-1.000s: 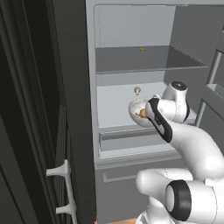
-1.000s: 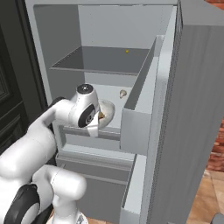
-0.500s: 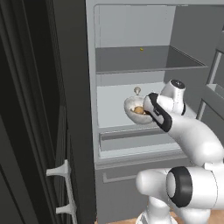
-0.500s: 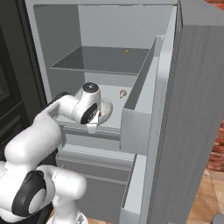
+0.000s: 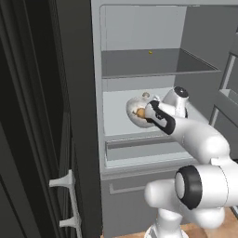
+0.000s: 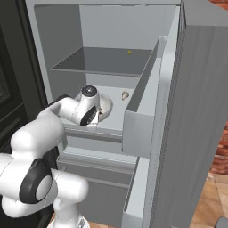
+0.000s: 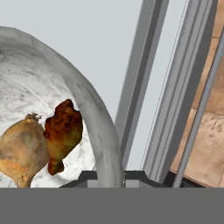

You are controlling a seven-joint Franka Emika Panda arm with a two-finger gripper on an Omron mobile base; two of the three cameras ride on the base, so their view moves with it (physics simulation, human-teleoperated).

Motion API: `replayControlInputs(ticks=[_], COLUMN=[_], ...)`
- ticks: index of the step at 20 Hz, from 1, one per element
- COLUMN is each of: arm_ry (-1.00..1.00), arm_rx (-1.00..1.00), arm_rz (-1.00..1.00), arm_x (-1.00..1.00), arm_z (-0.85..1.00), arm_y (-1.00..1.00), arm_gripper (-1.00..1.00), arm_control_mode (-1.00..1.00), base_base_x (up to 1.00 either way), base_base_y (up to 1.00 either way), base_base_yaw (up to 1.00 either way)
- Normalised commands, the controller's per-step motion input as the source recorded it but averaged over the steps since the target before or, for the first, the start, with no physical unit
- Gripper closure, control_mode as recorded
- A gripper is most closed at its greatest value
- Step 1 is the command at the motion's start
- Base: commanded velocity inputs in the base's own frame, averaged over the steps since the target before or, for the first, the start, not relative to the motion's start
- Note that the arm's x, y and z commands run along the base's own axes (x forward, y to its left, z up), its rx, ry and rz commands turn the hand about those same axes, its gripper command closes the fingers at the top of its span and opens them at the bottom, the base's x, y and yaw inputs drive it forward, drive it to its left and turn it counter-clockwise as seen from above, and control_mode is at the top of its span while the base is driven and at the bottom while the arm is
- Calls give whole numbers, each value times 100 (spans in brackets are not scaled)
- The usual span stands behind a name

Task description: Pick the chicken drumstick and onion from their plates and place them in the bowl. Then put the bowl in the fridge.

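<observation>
- Hand view: the rim of the bowl [image 7: 94,118] runs down between the two finger tips of the gripper [image 7: 109,177], which is clamped narrow on that rim.
- Inside the bowl, the onion [image 7: 22,151] and the chicken drumstick [image 7: 63,133] lie touching each other against the marbled inner wall, the drumstick nearer the rim.
- Beyond the rim, pale fridge shelf and grey door frame strips show, with tiled floor [image 7: 210,113] at the far right.
- Left base view: the bowl [image 5: 139,111] sits at the end of the arm, inside the open fridge [image 5: 139,69], over the lower shelf [image 5: 116,116] and below the upper shelf; whether it touches the shelf I cannot tell.
- A tan spot of food shows in the bowl's mouth.
- The gripper [image 5: 149,111] meets the bowl on its right side.
- A small pale object [image 5: 146,95] rests on the same shelf just behind the bowl.
- Right base view: the bowl [image 6: 105,105] is partly hidden behind the wrist, left of the open door [image 6: 196,111] and its bin.
</observation>
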Motion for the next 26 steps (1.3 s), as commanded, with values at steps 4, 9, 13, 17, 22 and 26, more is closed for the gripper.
replayControlInputs(ticks=[4, 9, 13, 17, 22, 26], arm_ry=[0, 3, 2, 6, 4, 0], arm_rx=[0, 0, 0, 0, 0, 0], arm_rz=[-3, -2, 0, 0, 0, -1], arm_x=[27, 20, 23, 21, 23, 17], arm_z=[-25, -17, -6, -10, -18, -23], arm_y=[13, 6, 0, 0, 1, 3], arm_gripper=[100, 100, 100, 100, 100, 100], arm_control_mode=[-100, -100, -100, -100, -100, -100], base_base_x=[0, 0, 0, 0, 0, 0], base_base_y=[0, 0, 0, 0, 0, 0], base_base_yaw=[0, 0, 0, 0, 0, 0])
